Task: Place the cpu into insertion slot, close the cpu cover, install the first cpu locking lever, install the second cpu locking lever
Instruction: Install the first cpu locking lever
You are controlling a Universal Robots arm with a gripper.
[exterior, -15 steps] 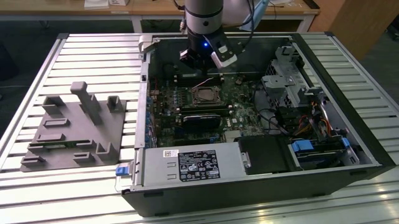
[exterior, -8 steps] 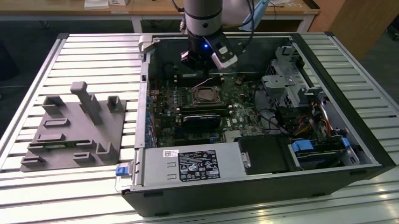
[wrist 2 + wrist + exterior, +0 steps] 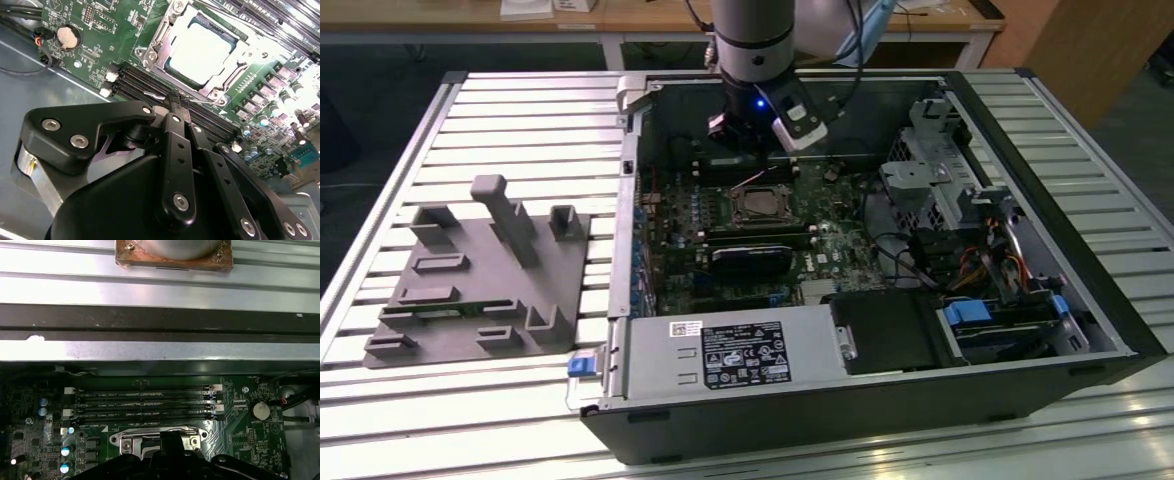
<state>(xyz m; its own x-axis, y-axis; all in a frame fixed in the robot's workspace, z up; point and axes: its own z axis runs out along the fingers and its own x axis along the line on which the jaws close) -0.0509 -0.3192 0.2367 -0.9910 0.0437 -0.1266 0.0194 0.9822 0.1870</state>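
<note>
The cpu (image 3: 202,47) lies flat in the insertion slot (image 3: 761,206), its dull silver top showing through the window of the cpu cover (image 3: 161,37). The cover's silvery frame lies down around the chip. My gripper (image 3: 180,102) hangs over the green board just beside the socket, between it and the memory slots, with its black fingers pressed together. A thin silvery lever wire (image 3: 152,93) runs along the socket's edge right at the fingertips; whether they touch it is unclear. In the exterior view the gripper (image 3: 742,148) stands at the back of the open case. The gripper (image 3: 170,439) covers part of the socket rim (image 3: 160,432).
Long black memory slots (image 3: 145,401) run beside the socket. A coin battery (image 3: 67,37) sits on the board. In the case are a power supply (image 3: 734,355), a drive cage (image 3: 947,170) and cables. A grey fixture (image 3: 480,270) stands on the table at the exterior view's left.
</note>
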